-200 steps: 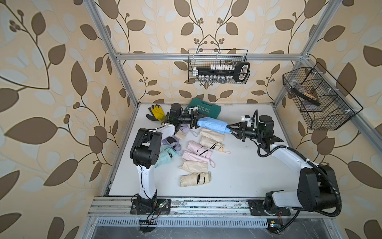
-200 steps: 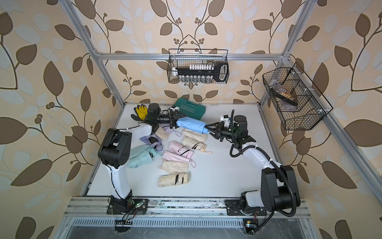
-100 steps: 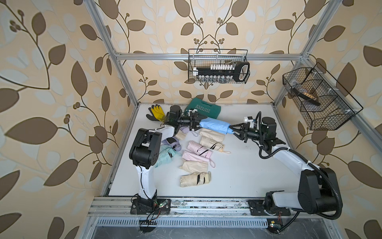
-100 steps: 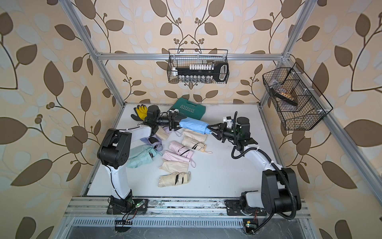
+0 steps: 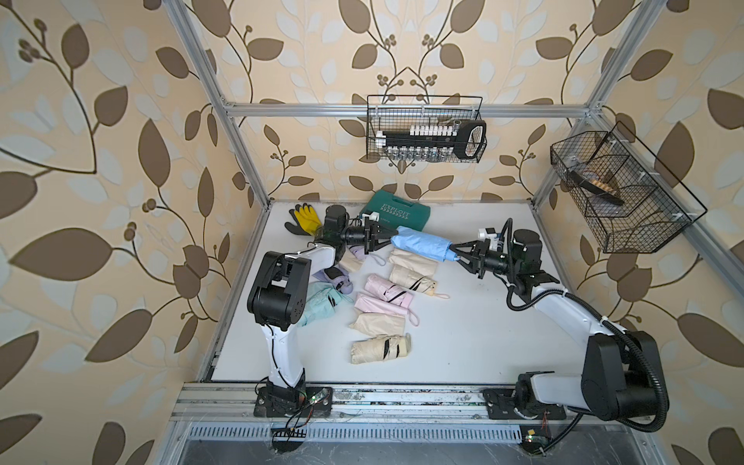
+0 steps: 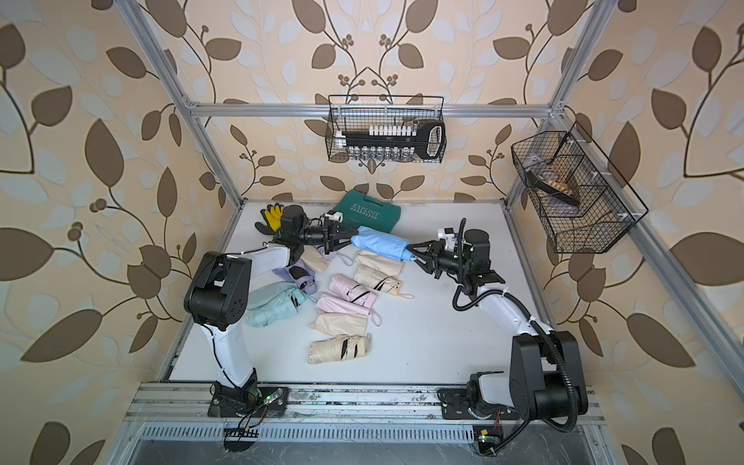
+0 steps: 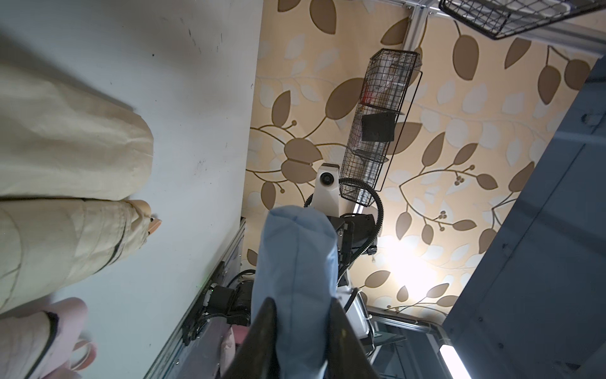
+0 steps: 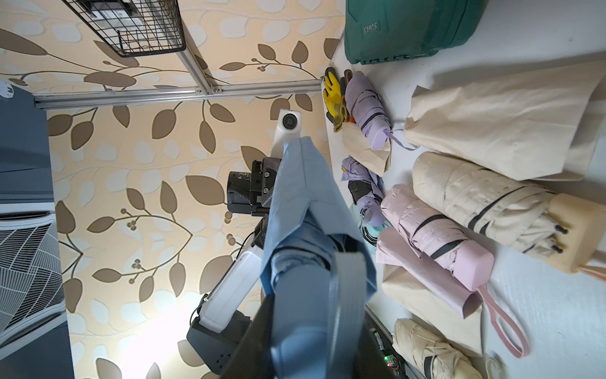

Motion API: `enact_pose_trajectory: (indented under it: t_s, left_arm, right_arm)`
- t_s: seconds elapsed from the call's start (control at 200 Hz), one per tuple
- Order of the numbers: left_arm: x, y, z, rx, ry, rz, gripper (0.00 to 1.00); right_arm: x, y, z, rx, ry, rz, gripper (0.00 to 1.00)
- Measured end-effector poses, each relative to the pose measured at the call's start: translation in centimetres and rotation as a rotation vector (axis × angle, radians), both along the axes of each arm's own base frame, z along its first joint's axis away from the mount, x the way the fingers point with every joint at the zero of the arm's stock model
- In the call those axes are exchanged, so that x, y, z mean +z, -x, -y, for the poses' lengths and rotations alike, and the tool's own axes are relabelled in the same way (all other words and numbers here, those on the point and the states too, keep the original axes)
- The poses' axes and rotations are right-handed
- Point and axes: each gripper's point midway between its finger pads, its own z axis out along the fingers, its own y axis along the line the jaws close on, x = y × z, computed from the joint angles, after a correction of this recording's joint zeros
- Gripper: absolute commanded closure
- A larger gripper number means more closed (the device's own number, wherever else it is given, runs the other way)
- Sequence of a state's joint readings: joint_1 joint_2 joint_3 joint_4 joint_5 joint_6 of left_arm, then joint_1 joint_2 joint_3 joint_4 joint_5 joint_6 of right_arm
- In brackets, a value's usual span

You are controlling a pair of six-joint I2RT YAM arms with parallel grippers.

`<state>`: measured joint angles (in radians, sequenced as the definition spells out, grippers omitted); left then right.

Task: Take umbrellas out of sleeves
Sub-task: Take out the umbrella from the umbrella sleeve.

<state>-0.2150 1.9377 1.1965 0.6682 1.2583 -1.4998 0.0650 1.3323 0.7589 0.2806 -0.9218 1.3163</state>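
A blue umbrella, still inside its blue sleeve (image 5: 420, 246) (image 6: 378, 246), hangs level above the back of the table between both arms. My left gripper (image 5: 392, 241) (image 7: 301, 305) is shut on the sleeve's closed end (image 7: 295, 256). My right gripper (image 5: 455, 253) (image 8: 314, 305) is shut on the umbrella's blue handle (image 8: 305, 328), which sticks out of the sleeve's mouth (image 8: 301, 183). On the table below lie bare umbrellas: pink (image 5: 388, 289), cream (image 5: 412, 278), another cream (image 5: 380, 349), mint (image 5: 322, 302) and lilac (image 5: 336, 277). Flat empty sleeves lie among them, cream (image 5: 412, 261) and pink (image 5: 380, 306).
A green plastic case (image 5: 394, 211) and yellow-black gloves (image 5: 304, 217) lie at the table's back edge behind the left arm. A wire basket (image 5: 424, 129) hangs on the back wall and another (image 5: 620, 189) on the right wall.
My left gripper's jaws stood open around the sleeve's end and have now closed on it. The right gripper keeps its hold, and the bundle has shifted slightly right.
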Motion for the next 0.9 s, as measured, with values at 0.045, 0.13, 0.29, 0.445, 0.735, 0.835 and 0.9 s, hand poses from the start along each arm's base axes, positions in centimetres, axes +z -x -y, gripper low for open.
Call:
enact_pose_trajectory:
  t_s: [0.045, 0.13, 0.29, 0.445, 0.735, 0.835, 0.9]
  left_arm:
    - [0.0, 0.0, 0.0, -0.001, 0.0, 0.006, 0.89]
    - [-0.1, 0.0, 0.0, 0.0, -0.001, -0.005, 0.98]
    - [-0.1, 0.0, 0.0, -0.001, -0.002, -0.003, 1.0]
    - [0.0, 0.0, 0.0, 0.0, -0.001, -0.003, 1.0]
    - [1.2, -2.3, -3.2, 0.084, 0.034, 0.026, 1.0]
    - [1.1, -3.2, -3.9, 0.106, 0.043, 0.029, 1.0]
    - [0.9, -3.4, -4.2, 0.113, 0.044, 0.02, 1.0]
  right_arm:
    - [0.0, 0.0, 0.0, 0.002, -0.001, 0.0, 0.81]
    - [0.0, 0.0, 0.0, 0.003, -0.001, 0.0, 0.81]
    - [0.0, 0.0, 0.0, 0.001, -0.001, 0.0, 0.82]
    - [0.1, 0.0, 0.3, -0.002, -0.003, 0.001, 0.82]
    - [1.4, 0.8, 1.8, -0.021, -0.002, 0.028, 0.82]
    - [1.3, 1.1, 2.1, -0.024, 0.0, 0.022, 0.82]
    - [1.1, 1.2, 2.2, -0.023, 0.001, 0.015, 0.82]
